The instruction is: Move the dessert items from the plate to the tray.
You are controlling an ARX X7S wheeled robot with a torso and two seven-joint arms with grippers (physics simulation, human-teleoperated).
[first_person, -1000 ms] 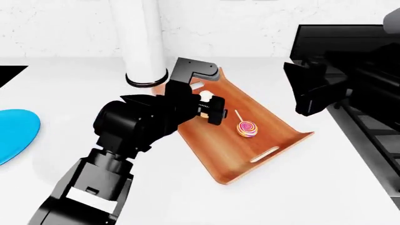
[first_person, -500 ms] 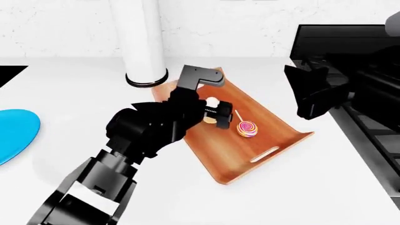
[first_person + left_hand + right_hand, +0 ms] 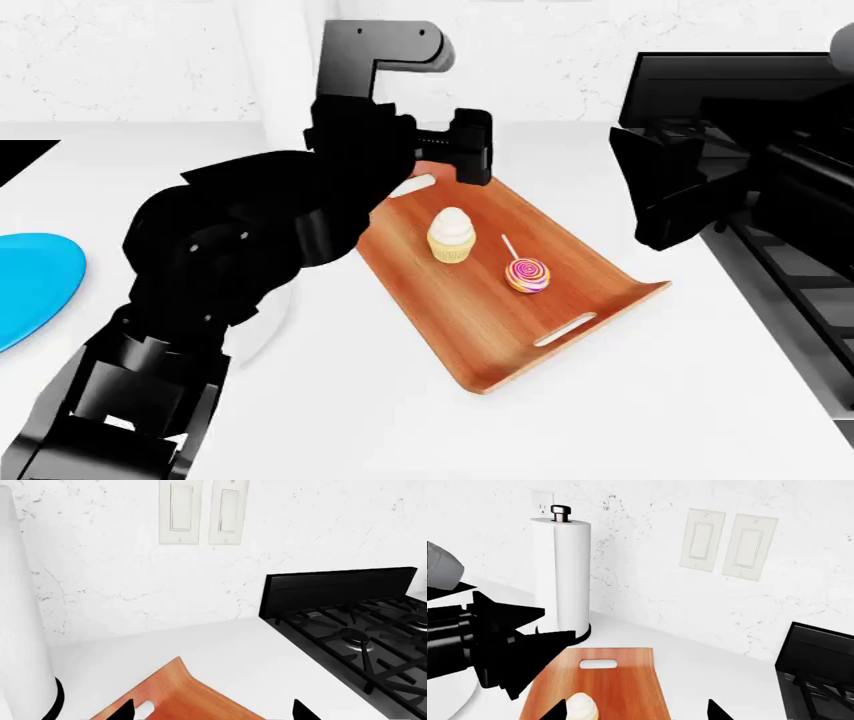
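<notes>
The wooden tray (image 3: 561,300) lies at an angle in the middle of the counter. The white-frosted cupcake (image 3: 451,236) stands upright on it. The pink-orange swirl lollipop (image 3: 527,274) lies beside the cupcake, stick pointing to the far end. My left gripper (image 3: 461,150) is raised above the tray's far end, open and empty. Its wrist view shows only that slotted end (image 3: 180,695) between the fingertips (image 3: 303,711). My right gripper (image 3: 651,195) hovers open and empty to the right of the tray. Its wrist view shows the cupcake (image 3: 580,707) on the tray (image 3: 617,685).
A black stove (image 3: 787,250) fills the right side. A white paper towel roll (image 3: 562,575) stands behind the tray's far end. A blue plate (image 3: 34,280) lies at the far left. A white plate's edge (image 3: 258,335) shows under my left arm.
My left gripper has let go of the cupcake and risen up and back from the tray. The cupcake now stands free on the tray. The right arm has hardly moved.
</notes>
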